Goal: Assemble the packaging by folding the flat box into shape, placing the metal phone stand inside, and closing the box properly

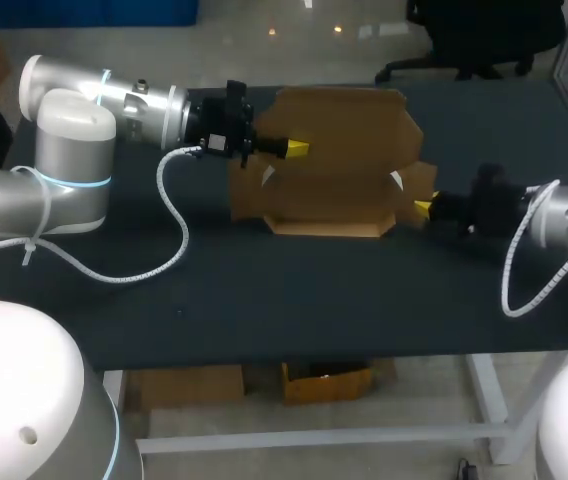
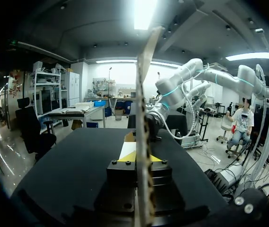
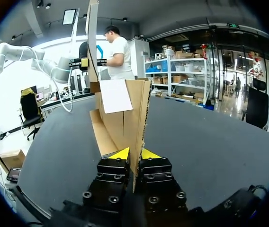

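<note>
1. The flat brown cardboard box (image 1: 339, 150) stands partly raised on the black table surface (image 1: 264, 300). Its large back panel is upright, and a lower panel is folded forward onto the surface.
2. The box's long axis runs across the surface from my left side to my right, so the box lies between the two hands, one at each end.
3. The left hand (image 1: 296, 148) comes in from the left, high up, and clamps the upper left edge of the tall panel. In the left wrist view the board stands edge-on between the yellow fingertips (image 2: 125, 159), and both press against it.
4. The right hand (image 1: 422, 207) comes in from the right, lower and close to the surface. It pinches a flap at the box's right end. In the right wrist view both yellow fingertips (image 3: 120, 154) close on the cardboard sheet from either side.
5. I judge that the coming fold depends on this offset: the left hand is high on the back panel and the right hand is low on the end flap. The right hand is nearer the flap, so it would probably swing the flap about its crease while the left hand steadies the panel.
6. The metal phone stand shows in no view. The box is still unformed and open, so the task looks to be at an early stage.
</note>
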Action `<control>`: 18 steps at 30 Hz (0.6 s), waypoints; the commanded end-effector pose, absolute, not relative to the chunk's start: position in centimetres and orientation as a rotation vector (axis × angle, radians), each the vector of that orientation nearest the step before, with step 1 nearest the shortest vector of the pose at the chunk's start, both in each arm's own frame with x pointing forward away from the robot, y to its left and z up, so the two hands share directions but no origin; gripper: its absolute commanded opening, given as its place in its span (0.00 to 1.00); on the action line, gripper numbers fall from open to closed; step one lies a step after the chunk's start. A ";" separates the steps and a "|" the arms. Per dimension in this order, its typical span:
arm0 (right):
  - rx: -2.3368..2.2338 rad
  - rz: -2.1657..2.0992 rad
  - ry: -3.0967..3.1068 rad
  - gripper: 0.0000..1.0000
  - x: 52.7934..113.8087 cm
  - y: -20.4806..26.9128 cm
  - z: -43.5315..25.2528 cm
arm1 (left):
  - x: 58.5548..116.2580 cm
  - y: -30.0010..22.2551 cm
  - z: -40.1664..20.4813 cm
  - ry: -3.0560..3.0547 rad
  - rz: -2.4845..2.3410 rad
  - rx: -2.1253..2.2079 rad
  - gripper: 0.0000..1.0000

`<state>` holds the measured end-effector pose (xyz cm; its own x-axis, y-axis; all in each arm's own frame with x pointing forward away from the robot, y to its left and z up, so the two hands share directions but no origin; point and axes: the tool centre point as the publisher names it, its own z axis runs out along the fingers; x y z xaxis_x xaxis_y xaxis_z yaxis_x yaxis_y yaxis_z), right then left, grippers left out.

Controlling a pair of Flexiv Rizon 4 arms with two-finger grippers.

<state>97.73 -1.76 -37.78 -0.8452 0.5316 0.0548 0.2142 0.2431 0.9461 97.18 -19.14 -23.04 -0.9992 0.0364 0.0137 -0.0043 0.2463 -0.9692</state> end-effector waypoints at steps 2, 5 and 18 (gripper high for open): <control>0.699 1.638 2.224 0.02 97.5 -1.5 -37.9 | 97.1 -19.2 -23.3 -2.455 1.908 -0.031 0.00; 0.704 1.636 2.216 0.00 97.4 -1.3 -37.8 | 97.1 -19.2 -23.3 -2.455 1.908 -0.031 0.00; 0.733 1.608 2.178 0.00 96.6 -0.4 -37.9 | 97.1 -19.2 -23.3 -2.455 1.908 -0.031 0.00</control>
